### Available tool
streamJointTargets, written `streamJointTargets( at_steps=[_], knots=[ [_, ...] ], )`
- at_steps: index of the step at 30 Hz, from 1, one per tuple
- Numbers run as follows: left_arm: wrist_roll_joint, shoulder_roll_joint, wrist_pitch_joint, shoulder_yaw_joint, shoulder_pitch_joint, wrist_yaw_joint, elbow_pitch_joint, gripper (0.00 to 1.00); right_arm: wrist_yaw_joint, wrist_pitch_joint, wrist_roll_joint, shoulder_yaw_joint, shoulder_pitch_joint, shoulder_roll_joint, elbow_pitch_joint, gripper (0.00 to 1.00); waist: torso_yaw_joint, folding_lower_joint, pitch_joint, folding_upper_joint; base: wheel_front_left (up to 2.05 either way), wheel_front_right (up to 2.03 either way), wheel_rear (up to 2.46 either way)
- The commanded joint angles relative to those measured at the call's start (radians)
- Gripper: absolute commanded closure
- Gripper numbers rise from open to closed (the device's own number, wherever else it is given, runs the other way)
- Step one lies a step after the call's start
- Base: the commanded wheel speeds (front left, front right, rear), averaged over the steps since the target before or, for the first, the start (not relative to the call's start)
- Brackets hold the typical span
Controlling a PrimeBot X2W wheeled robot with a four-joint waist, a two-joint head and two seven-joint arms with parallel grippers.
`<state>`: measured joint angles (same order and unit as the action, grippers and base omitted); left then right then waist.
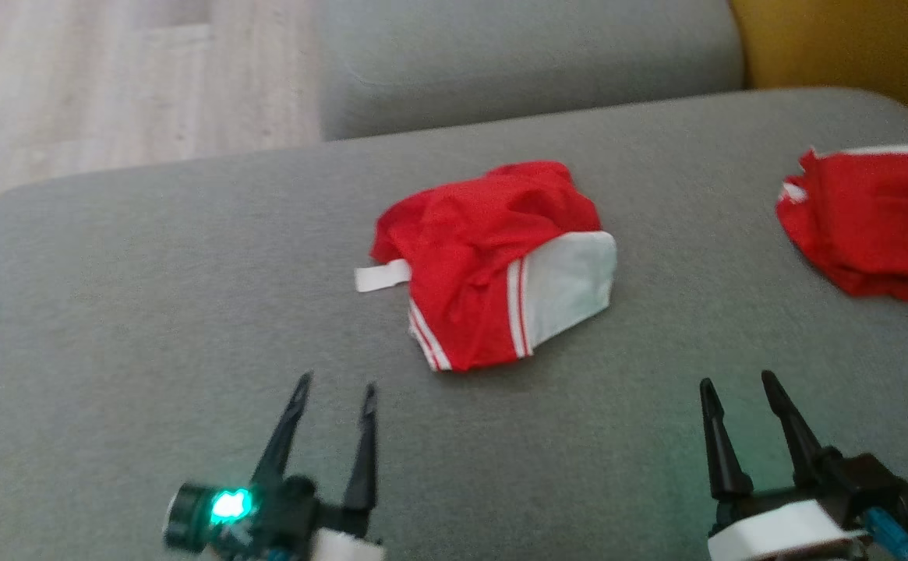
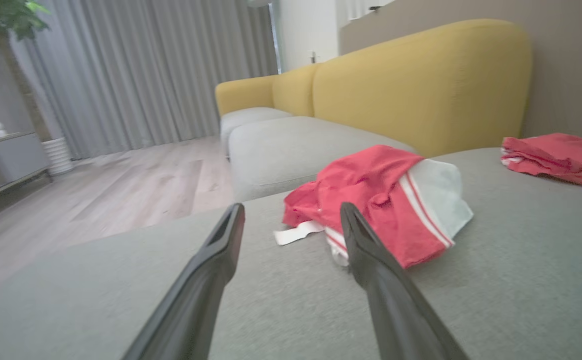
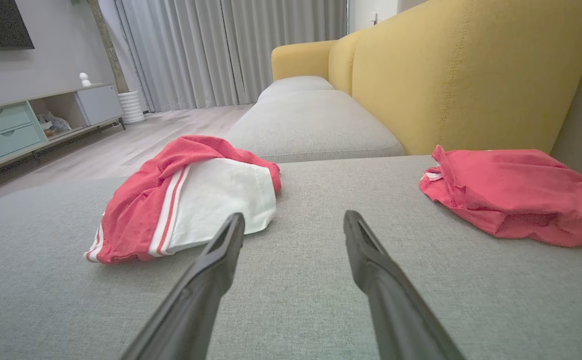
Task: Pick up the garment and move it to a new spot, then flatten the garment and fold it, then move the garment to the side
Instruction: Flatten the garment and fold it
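Crumpled red-and-white garment [image 1: 492, 257] sits mid sofa seat [image 1: 150, 312], bare cushion all round; second red garment [image 1: 874, 226] by the right edge. Jaws spread on left gripper [image 1: 337, 382] and right gripper [image 1: 736, 378].

Grey cushion [image 1: 150, 312], yellow backrest [image 3: 460, 75], curtains [image 3: 221, 50], wooden floor [image 2: 121, 185]

Black tapered fingers [image 1: 722, 456], white wrist cuffs [image 1: 781, 531], green light [image 1: 229, 506] behind left hand [image 1: 337, 383]
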<state>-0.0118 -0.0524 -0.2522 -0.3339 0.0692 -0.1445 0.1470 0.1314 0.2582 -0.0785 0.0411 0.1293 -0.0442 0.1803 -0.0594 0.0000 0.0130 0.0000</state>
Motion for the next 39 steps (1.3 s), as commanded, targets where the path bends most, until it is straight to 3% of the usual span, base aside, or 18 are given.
streamJointTargets(
  at_steps=[1, 16, 19, 21, 22, 27, 28, 29, 34, 39],
  knots=[
    [-0.018, 0.002, -0.010, -0.004, -0.094, 0.015, 0.006, 0.00, -0.001, 0.004, 0.009, 0.030, -0.069, -0.006, -0.042, 0.00, -0.060, 0.0000, 0.057, 0.0000, 0.00, 0.00, 0.00],
    [-0.115, -0.049, -0.010, -0.170, -0.390, 0.067, 0.359, 0.00, -0.001, 0.004, -0.008, 0.054, -0.132, -0.006, -0.051, 0.00, -0.207, 0.0000, 0.174, 0.0000, 0.00, 0.00, 0.00],
    [-0.128, -0.062, -0.010, -0.184, -0.428, 0.051, 0.447, 0.00, -0.001, 0.004, -0.017, 0.059, -0.141, -0.006, -0.052, 0.00, -0.231, 0.0000, 0.191, 0.0000, 0.00, 0.00, 0.00],
    [-0.154, -0.070, -0.010, -0.195, -0.465, 0.022, 0.504, 0.00, -0.001, 0.004, -0.022, 0.063, -0.149, -0.006, -0.052, 0.00, -0.246, 0.0000, 0.203, 0.0000, 0.00, 0.00, 0.00],
    [-0.167, -0.072, -0.010, -0.196, -0.495, -0.013, 0.551, 0.00, -0.001, 0.004, -0.029, 0.066, -0.157, -0.006, -0.052, 0.00, -0.260, 0.0000, 0.214, 0.0000, 0.00, 0.00, 0.00],
    [-0.164, -0.072, -0.010, -0.195, -0.538, -0.079, 0.592, 0.00, -0.001, 0.004, -0.040, 0.069, -0.164, -0.006, -0.051, 0.00, -0.287, 0.0000, 0.233, 0.0000, 0.00, 0.00, 0.00],
    [-0.153, -0.071, -0.010, -0.193, -0.541, -0.084, 0.583, 0.75, -0.001, 0.004, -0.041, 0.067, -0.165, -0.006, -0.051, 0.00, -0.290, 0.0000, 0.235, 0.0000, 0.00, 0.00, 0.00],
    [-0.148, -0.073, -0.010, -0.194, -0.543, -0.092, 0.569, 1.00, -0.001, 0.004, -0.043, 0.065, -0.165, -0.006, -0.050, 0.00, -0.293, 0.0000, 0.235, 0.0000, 0.00, 0.00, 0.00],
    [-0.119, -0.085, -0.010, -0.230, -0.553, -0.074, 0.450, 1.00, -0.001, 0.004, -0.048, 0.057, -0.157, -0.006, -0.045, 0.00, -0.296, 0.0000, 0.227, 0.0000, 0.00, 0.00, 0.00],
    [-0.078, -0.083, -0.010, -0.279, -0.681, 0.046, 0.304, 1.00, -0.001, 0.004, -0.059, 0.064, -0.155, -0.006, -0.040, 0.00, -0.279, 0.0000, 0.196, 0.0000, 0.00, 0.00, 0.00]
  ],
)
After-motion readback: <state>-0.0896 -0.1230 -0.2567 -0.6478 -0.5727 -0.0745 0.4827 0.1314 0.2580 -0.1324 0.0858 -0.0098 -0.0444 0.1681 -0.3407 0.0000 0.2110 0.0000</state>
